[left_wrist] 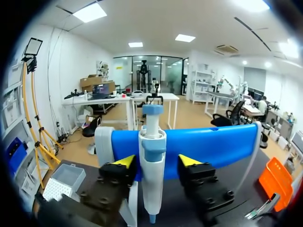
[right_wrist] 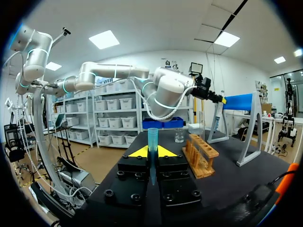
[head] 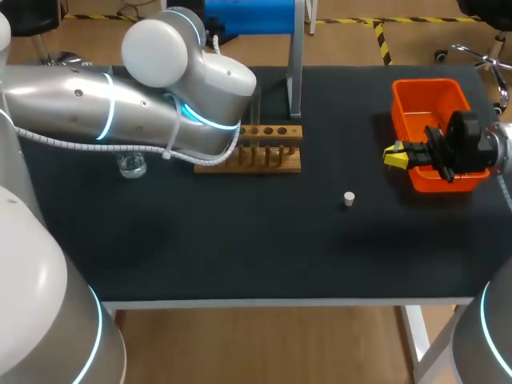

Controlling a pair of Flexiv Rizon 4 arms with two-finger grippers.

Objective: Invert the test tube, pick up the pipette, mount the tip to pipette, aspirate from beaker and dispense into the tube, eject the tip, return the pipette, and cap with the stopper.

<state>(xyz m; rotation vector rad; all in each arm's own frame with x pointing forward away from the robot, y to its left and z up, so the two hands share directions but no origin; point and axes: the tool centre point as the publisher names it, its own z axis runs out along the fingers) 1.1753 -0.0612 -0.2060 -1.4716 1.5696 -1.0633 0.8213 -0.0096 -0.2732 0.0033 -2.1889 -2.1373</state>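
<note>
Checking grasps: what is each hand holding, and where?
Right hand grips the test tube around its middle. Left hand holds nothing; pipette sits between open fingers.

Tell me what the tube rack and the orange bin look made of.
Tube rack: likely unvarnished wood, matt light brown, drilled holes and dowel posts. Orange bin: probably moulded plastic, uniform bright colour, smooth thin walls, rounded corners.

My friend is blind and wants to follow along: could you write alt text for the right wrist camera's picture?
The yellow-tipped right gripper is shut on an upright blue-green test tube over a black table. Ahead stand a wooden test tube rack and a glass beaker; beyond them the left arm extends to a blue stand.
</note>
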